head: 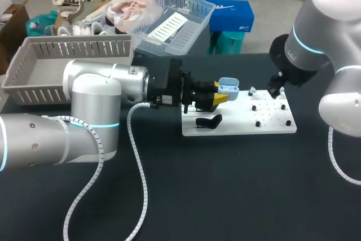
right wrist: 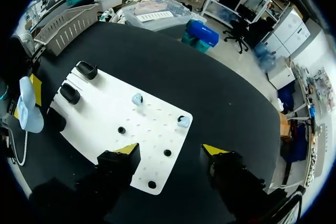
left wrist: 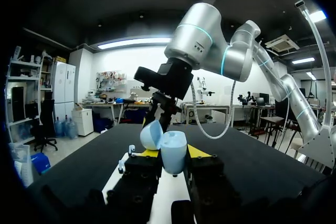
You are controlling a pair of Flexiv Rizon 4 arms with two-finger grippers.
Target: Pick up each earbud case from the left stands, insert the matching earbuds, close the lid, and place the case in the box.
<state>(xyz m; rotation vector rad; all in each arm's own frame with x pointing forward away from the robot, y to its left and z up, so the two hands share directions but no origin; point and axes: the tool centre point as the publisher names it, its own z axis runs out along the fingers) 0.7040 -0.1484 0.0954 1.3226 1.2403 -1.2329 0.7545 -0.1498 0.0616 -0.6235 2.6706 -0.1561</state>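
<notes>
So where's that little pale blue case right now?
In the head view the earbud case is near the middle, lid open, gripped between the left tool's yellow tips just over the white board, beside its black stands.

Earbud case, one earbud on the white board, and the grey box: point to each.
earbud case (left wrist: 173,153), left wrist view, its body
earbud (right wrist: 137,98), right wrist view, its middle
grey box (head: 28,91), head view, front wall

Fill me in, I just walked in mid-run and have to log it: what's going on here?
The left gripper holds a light blue earbud case, lid open, above the white pegboard. The right gripper hangs open over the board's other end, above two small light blue earbuds sitting on it. Neither earbud has been picked up or put in the case yet.
</notes>
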